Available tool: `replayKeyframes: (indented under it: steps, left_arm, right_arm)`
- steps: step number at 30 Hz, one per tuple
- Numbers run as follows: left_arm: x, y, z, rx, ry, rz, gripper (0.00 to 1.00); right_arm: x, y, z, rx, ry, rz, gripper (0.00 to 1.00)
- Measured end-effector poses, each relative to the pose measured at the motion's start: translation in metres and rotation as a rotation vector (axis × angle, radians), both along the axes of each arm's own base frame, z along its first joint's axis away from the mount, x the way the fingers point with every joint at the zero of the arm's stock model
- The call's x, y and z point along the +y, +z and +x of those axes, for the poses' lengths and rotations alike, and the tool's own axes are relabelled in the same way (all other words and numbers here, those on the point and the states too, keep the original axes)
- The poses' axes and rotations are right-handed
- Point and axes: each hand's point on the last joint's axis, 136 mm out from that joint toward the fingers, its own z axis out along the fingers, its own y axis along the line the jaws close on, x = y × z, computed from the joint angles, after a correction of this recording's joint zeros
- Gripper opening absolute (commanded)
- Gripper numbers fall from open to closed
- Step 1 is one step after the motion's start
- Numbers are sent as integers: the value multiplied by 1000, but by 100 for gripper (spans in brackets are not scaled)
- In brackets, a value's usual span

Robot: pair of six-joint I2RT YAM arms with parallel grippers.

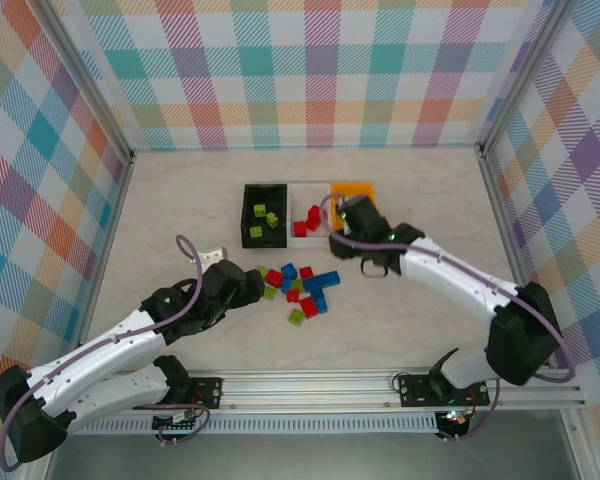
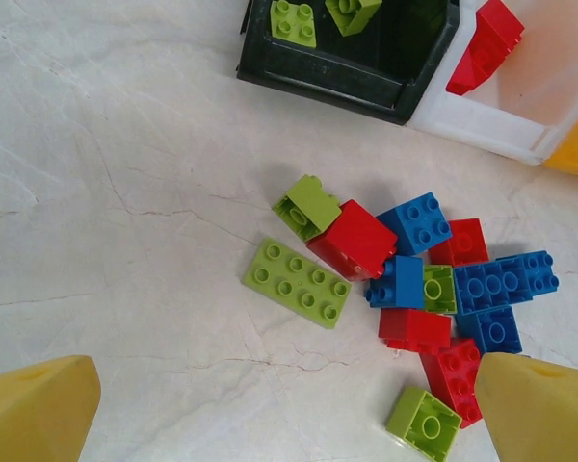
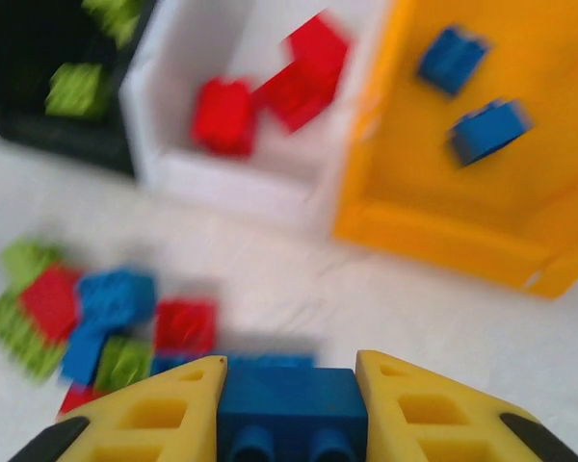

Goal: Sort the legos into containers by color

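Reaching from its base at 5 o'clock in the top view, the right arm (image 1: 460, 280) folds at a dark elbow and stretches toward 10 o'clock. The right fingers (image 1: 345, 215) sit at the near side of the orange bin (image 1: 355, 187). In the right wrist view, which is blurred, these fingers (image 3: 154, 414) are clamped on a blue brick (image 3: 291, 409). Its long side runs 9 to 3 o'clock between them, and two round shapes show on its lower edge.

The left arm (image 1: 110, 350) rises from 7 o'clock toward 1 o'clock, low over the tabletop (image 1: 180, 210). The left fingers (image 1: 252, 288) are just at the 9 o'clock side of the loose legos (image 1: 300, 290). In the left wrist view these fingers (image 2: 34, 409) are spread wide apart and hold nothing.

The pile lies on the tabletop at 6 o'clock from the bins, with red, blue and lime bricks touching one another. A lime plate (image 2: 297, 282) lies at the pile's 9 o'clock edge, studs up, its long axis running 10 to 4 o'clock.

The three bins stand side by side. The black bin (image 1: 248, 215) is at 9 o'clock and holds lime bricks. The white bin (image 1: 305, 190) is in the middle and holds red ones. The orange bin is at 3 o'clock and holds two blue ones.
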Motion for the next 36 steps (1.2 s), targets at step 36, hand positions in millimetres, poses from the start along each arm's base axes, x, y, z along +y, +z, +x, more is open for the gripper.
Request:
replayKeyframes:
  steps: [36]
  left_arm:
    - [-55,-15,36,134,-178,115,88]
  right_arm:
    - [0,-3,24,61,4,214,69]
